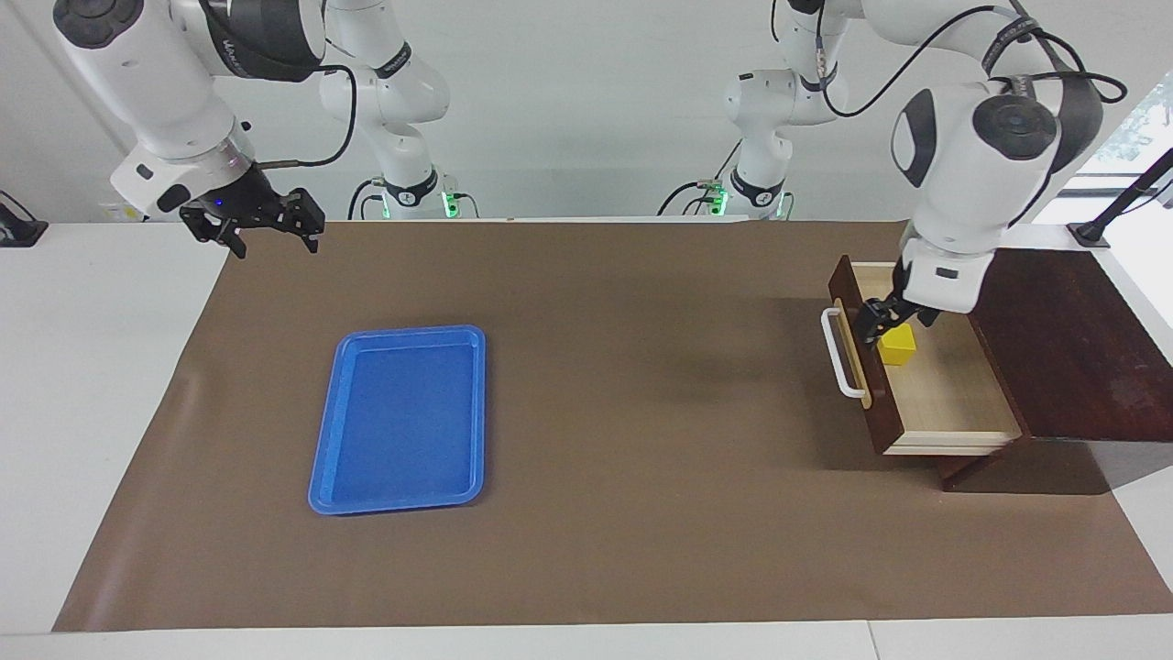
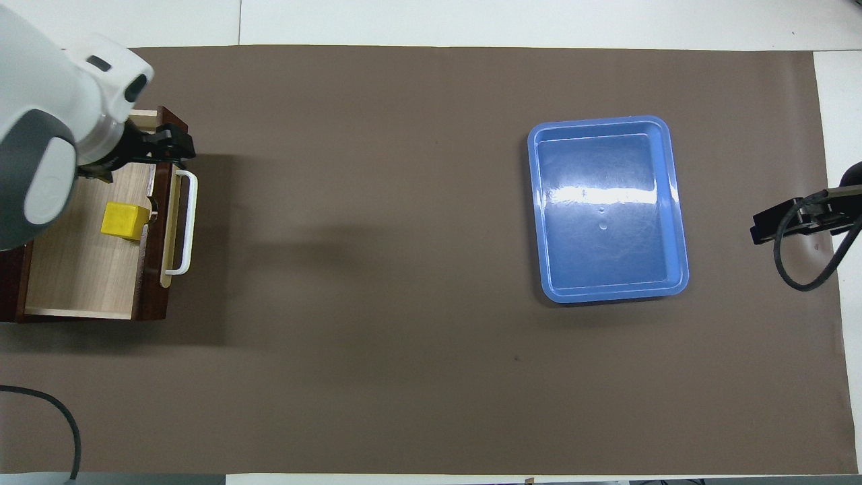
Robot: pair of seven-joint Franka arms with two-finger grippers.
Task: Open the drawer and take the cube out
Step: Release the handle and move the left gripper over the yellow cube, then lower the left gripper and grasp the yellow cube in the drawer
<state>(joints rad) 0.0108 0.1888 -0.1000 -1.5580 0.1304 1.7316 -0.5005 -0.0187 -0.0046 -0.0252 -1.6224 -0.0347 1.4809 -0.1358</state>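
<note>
Half the job looked done: the drawer [image 1: 926, 385] stood open at the left arm's end of the bench, the cube [image 1: 897, 345] lay inside, the left hand [image 1: 887, 316] hung over it (open, empty), and the right hand [image 1: 261, 223] waited open, empty.

We see drawer [image 2: 87, 269] pulled open at left arm's end, cube [image 2: 124, 221] inside just beside front panel; left gripper [image 2: 145, 147] over drawer; blue tray [image 2: 679, 202] well apart; right gripper [image 2: 774, 225] at mat edge.
</note>
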